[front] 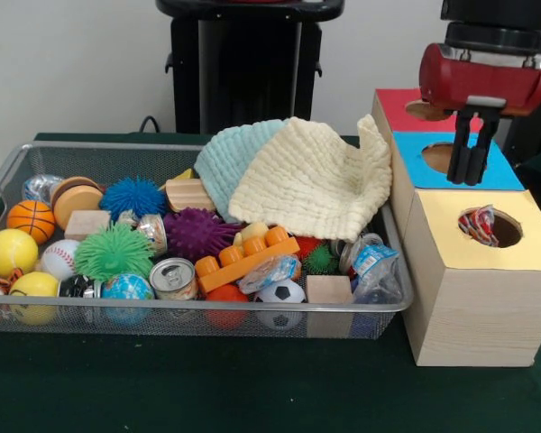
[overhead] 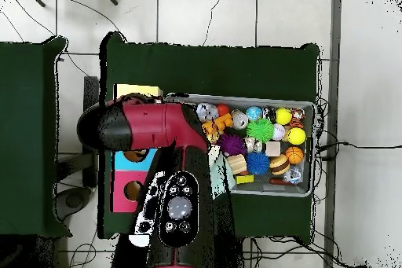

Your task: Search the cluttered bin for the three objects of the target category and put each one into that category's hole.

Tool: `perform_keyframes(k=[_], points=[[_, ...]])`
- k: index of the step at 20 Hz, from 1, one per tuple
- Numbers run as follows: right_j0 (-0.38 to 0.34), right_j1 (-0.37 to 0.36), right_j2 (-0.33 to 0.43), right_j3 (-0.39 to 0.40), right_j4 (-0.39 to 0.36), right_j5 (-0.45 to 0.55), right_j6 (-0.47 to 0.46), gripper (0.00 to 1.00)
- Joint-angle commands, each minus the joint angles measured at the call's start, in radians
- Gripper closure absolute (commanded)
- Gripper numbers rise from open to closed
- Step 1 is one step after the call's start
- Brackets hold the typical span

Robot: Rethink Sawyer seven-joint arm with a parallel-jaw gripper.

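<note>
The wire mesh bin sits on the green table, full of balls, spiky toys, cans, wooden blocks, an orange brick and crumpled packets; it also shows in the overhead view. The yellow-topped wood box stands to its right. Its round hole holds a crumpled red and white packet. My gripper hangs near that hole, over the yellow box top, shut and empty. In the overhead view the arm hides the gripper and most of the yellow top.
A pale yellow cloth and a light blue cloth lie over the bin's back right. The blue-topped box and red-topped box stand behind the yellow one. The robot's black pedestal stands at the far side.
</note>
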Motion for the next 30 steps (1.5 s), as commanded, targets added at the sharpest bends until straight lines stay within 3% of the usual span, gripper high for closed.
perform_keyframes(k=[1, 9, 21, 30], points=[[-0.015, 0.072, 0.04, 0.019, -0.048, 0.055, 0.057, 1.0], [-0.004, 0.077, 0.037, 0.006, -0.048, 0.063, 0.077, 1.0], [0.086, 0.13, -0.015, -0.11, -0.01, 0.145, 0.171, 1.0], [0.079, 0.147, -0.015, -0.095, -0.003, 0.108, 0.158, 1.0]])
